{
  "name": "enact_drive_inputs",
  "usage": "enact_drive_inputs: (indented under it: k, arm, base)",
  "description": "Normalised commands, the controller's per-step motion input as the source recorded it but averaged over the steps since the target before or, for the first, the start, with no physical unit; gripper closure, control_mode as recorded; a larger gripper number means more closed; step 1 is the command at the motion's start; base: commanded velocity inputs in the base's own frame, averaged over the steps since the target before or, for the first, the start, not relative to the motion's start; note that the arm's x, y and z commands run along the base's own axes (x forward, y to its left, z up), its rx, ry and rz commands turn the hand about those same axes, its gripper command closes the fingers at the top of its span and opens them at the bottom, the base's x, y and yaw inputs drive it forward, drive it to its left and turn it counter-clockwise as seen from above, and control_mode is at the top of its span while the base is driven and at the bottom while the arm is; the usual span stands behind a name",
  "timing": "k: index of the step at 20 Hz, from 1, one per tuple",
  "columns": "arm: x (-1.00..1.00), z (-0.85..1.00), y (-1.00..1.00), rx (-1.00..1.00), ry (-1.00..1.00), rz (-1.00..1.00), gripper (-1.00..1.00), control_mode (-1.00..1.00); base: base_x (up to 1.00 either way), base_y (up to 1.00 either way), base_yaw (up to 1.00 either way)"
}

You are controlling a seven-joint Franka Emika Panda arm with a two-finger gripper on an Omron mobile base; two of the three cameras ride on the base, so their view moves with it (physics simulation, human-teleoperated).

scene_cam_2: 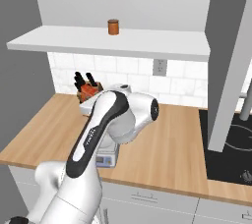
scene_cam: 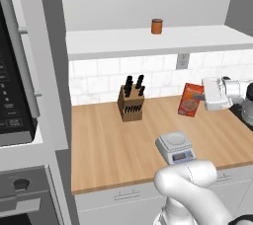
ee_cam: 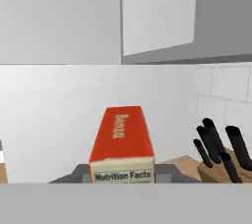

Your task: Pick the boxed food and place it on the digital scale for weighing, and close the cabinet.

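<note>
- Carton: the boxed food [scene_cam: 190, 99] is orange-red with a round tan picture on its front; it hangs tilted in the air above the wooden counter [scene_cam: 108, 145], behind and to the right of the digital scale [scene_cam: 175, 147], not touching it
- Gripper [scene_cam: 201, 97] comes in sideways from the right and is clenched on the boxed food; in the hand view the box [ee_cam: 122, 142] sits between the fingers, its white "Nutrition Facts" end nearest the camera
- The digital scale stands near the front edge of the counter, light grey, its round platform bare and its bluish display facing forward; in the right base view just a corner of it [scene_cam_2: 106, 159] shows under the arm
- Knife block [scene_cam: 131, 102] stands behind and to the left of the scale, near the tiled wall, dark handles sticking up; the boxed food is well to its right
- The cabinet [scene_cam: 148, 41] above the scale stands open, its pale shelf showing; a small orange-brown can [scene_cam: 156, 26] stands upright on that shelf, up behind the scale
- One open door [scene_cam_2: 231, 61] of the cabinet hangs edge-on at the right of the right base view
</note>
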Motion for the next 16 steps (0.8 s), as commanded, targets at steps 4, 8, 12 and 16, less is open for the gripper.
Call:
enact_drive_inputs:
  k: [4, 8, 12, 16]
  arm:
    - [0.31, -0.78, 0.11, -0.11, 0.0, 0.13, 1.0, -1.0]
    - [0.25, -0.94, 0.09, -0.09, 0.0, 0.15, 1.0, -1.0]
    - [0.18, -0.57, 0.0, 0.0, 0.01, 0.16, 1.0, -1.0]
    - [0.03, -0.29, 0.0, 0.0, 0.01, 0.13, 1.0, -1.0]
  base:
    - [0.0, 0.0, 0.0]
    - [0.0, 0.0, 0.0]
    - [0.0, 0.0, 0.0]
    - [0.0, 0.0, 0.0]
